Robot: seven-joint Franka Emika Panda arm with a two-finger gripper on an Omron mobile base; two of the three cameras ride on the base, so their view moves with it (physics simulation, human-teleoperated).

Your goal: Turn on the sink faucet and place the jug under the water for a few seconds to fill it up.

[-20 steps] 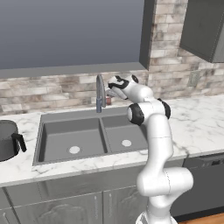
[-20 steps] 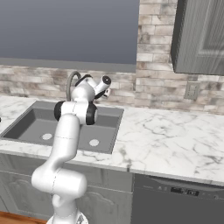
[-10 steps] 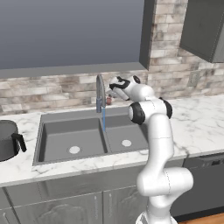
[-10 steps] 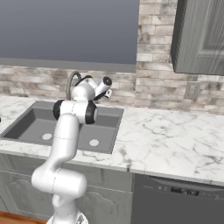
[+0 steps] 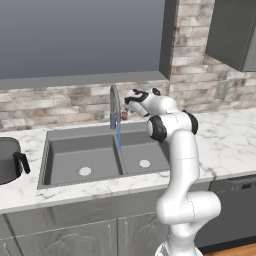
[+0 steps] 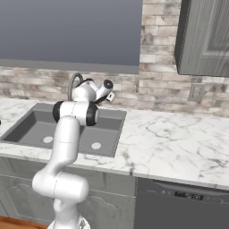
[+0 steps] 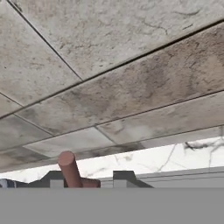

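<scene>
Blue water [image 5: 118, 136] runs in a thin straight stream from the faucet [image 5: 114, 102] into the sink [image 5: 65, 161], landing about on the divider between the two basins, so your first step looks done. The jug [image 5: 9, 160] sits on the counter [image 5: 227, 140] at the far left, well apart from the stream, its black handle turned toward the sink; that is where you go next.

Your gripper [image 5: 126, 105] hovers just right of the spout, by the reddish lever [image 7: 70, 169] at its base, which fits a hand placed to work it. Whether the jaws are apart or together, you cannot tell.

From the left you get the water and the jug. From the right, the arm [image 6: 67, 134] covers most of the faucet. The hand camera gives the lever close against the tiled wall [image 7: 131, 83].
</scene>
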